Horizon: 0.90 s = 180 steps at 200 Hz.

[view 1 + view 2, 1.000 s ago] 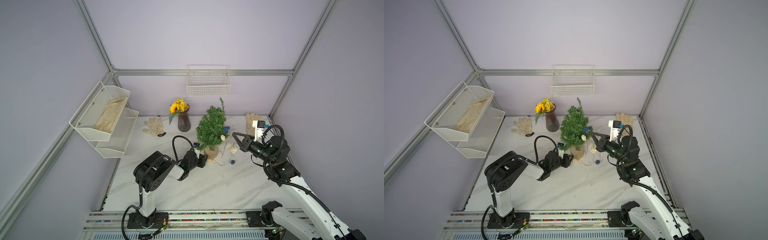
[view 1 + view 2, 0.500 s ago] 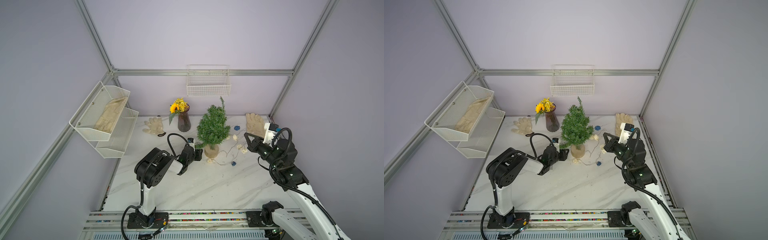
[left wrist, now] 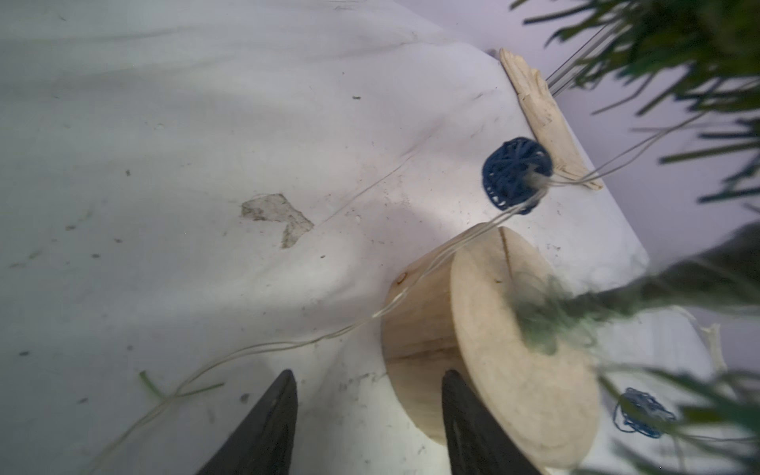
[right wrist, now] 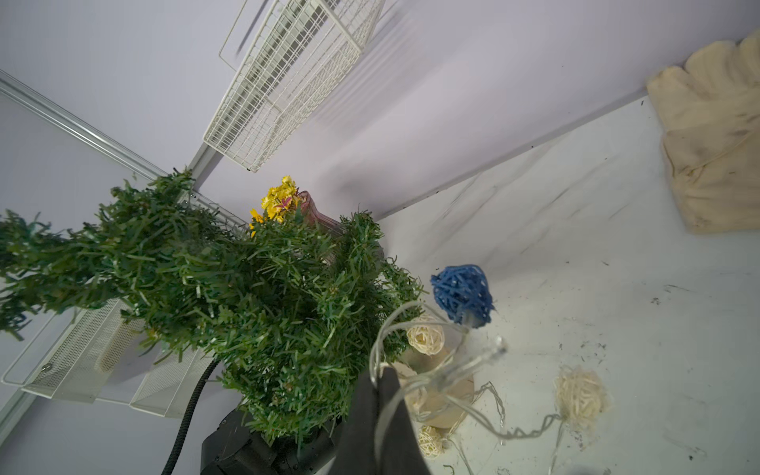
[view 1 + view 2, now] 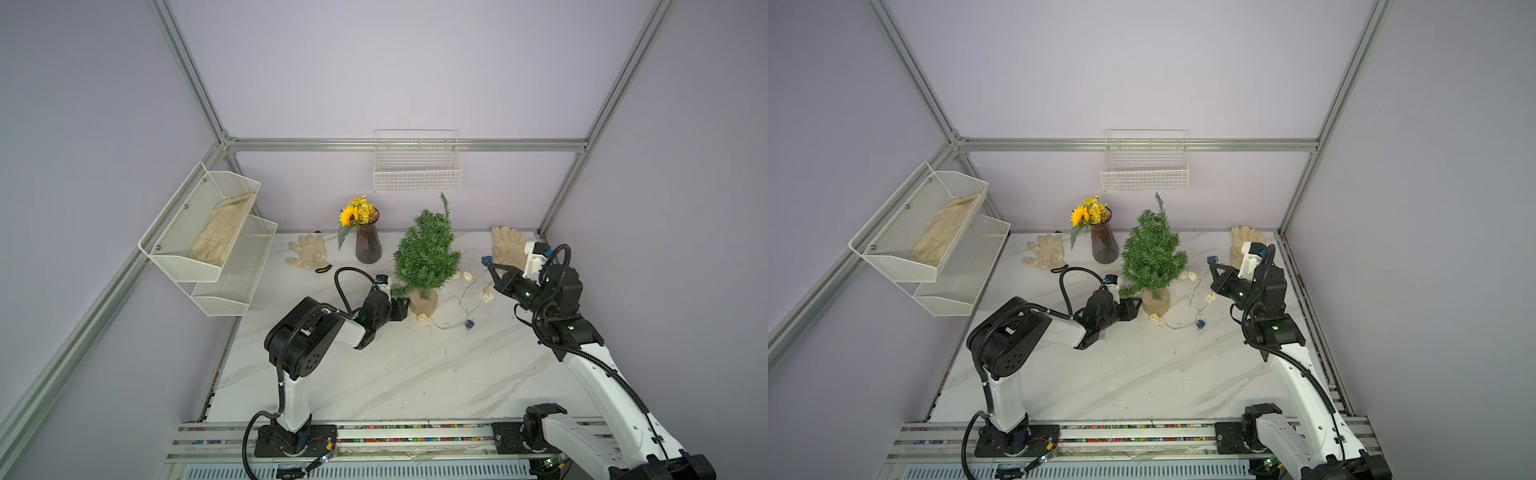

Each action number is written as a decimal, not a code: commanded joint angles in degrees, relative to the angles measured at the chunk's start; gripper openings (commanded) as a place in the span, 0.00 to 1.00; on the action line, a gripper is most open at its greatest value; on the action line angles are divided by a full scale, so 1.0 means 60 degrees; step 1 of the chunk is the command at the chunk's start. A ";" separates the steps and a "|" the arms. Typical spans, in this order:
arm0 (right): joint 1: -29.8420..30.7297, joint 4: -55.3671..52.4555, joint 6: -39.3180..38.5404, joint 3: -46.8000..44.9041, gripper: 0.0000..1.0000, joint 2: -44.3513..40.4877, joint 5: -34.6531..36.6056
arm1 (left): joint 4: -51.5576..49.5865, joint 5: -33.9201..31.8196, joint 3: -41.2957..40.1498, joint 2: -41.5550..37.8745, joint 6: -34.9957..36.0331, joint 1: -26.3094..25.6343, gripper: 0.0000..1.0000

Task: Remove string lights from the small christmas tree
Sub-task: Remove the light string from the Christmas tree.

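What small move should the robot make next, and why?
Probably draw the right gripper, shut on the string lights, farther from the small christmas tree: its branches look bare, but wire lies against the base, beside the open left gripper.

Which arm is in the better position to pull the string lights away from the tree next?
Right. The right gripper is shut on the string lights, clear of the tree. The left gripper stands open low at the tree's base, holding no wire.
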 commanded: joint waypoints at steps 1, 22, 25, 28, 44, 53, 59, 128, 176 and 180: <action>-0.0030 0.0598 0.0158 -0.0044 0.00 -0.0092 -0.0576 | 0.0710 0.0166 -0.0174 -0.0497 -0.0498 -0.0209 0.57; -0.0037 0.0591 0.0201 -0.0172 0.00 -0.0305 -0.0595 | 0.1092 -0.0759 -0.0637 -0.0765 -0.0959 -0.0494 0.57; -0.0034 0.0585 0.0202 -0.0179 0.00 -0.0335 -0.0601 | 0.1184 -0.0912 -0.0710 -0.0792 -0.1067 -0.0537 0.57; -0.0039 0.0584 0.0206 -0.0191 0.00 -0.0343 -0.0585 | 0.1245 -0.1032 -0.0776 -0.0812 -0.1177 -0.0561 0.57; -0.0033 0.0591 0.0226 -0.0212 0.00 -0.0398 -0.0627 | 0.1487 -0.1411 -0.0962 -0.0761 -0.1901 -0.0696 0.58; -0.0038 0.0611 0.0253 -0.0210 0.00 -0.0387 -0.0673 | 0.1630 -0.1364 -0.0947 -0.0629 -0.2295 -0.0744 0.58; -0.0043 0.0638 0.0286 -0.0210 0.00 -0.0385 -0.0714 | 0.1734 -0.1255 -0.0907 -0.0487 -0.2514 -0.0781 0.59; -0.0036 0.0717 0.0451 -0.0314 0.00 -0.0585 -0.0968 | 0.1395 -0.1048 0.0155 0.0747 -0.3155 -0.0709 0.59; -0.0035 0.0584 0.0482 -0.0386 0.00 -0.0885 -0.0872 | 0.0449 -0.1013 0.0361 0.0983 -0.3197 -0.0091 0.54; -0.0038 0.0587 0.0481 -0.0398 0.00 -0.0887 -0.0866 | 0.0345 -0.1001 0.0388 0.0955 -0.3145 -0.0057 0.54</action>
